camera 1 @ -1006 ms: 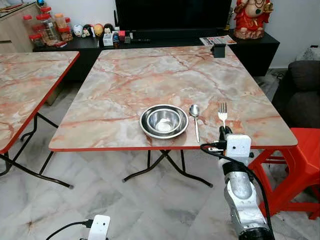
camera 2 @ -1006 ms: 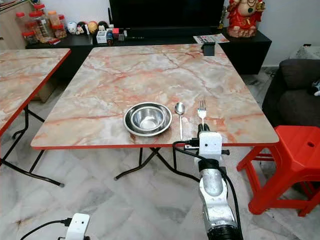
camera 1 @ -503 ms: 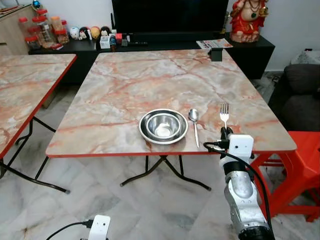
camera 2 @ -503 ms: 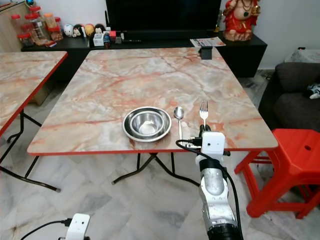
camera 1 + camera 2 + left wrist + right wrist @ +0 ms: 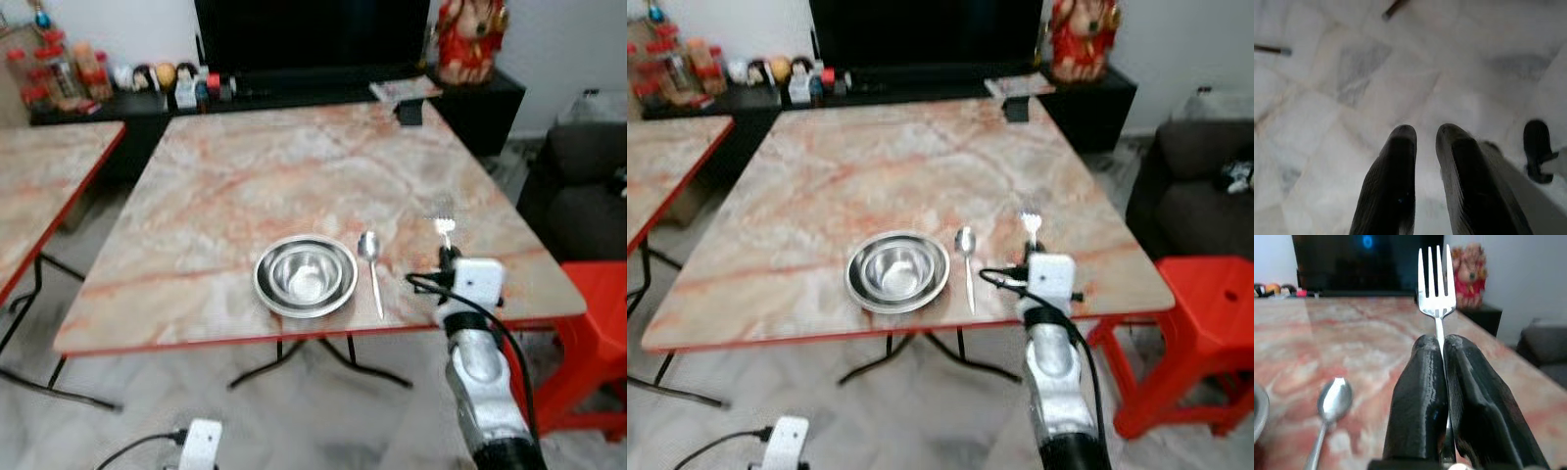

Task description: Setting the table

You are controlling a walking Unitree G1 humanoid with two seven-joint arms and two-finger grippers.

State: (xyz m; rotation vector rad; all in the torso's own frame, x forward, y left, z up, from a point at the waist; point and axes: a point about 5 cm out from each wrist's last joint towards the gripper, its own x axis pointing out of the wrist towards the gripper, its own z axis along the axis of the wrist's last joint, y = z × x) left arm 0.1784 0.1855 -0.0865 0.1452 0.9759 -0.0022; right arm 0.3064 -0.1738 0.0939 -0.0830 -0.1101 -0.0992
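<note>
Right gripper [image 5: 1442, 345] fingers clamped on the fork [image 5: 1436, 298], tines projecting ahead for laying down. Spoon [image 5: 370, 264] lies on the worktop [image 5: 294, 166] beside them.

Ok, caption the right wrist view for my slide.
Right gripper pinching an upright fork above the marble table, spoon lying alongside.

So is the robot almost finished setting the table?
Nearly, it seems. The bowl sits on the table, and the spoon lies beside it on the right. The right gripper is shut on the fork, holding it above the table, right of the spoon. Putting the fork down is left. The left gripper hangs idle over the floor.
</note>
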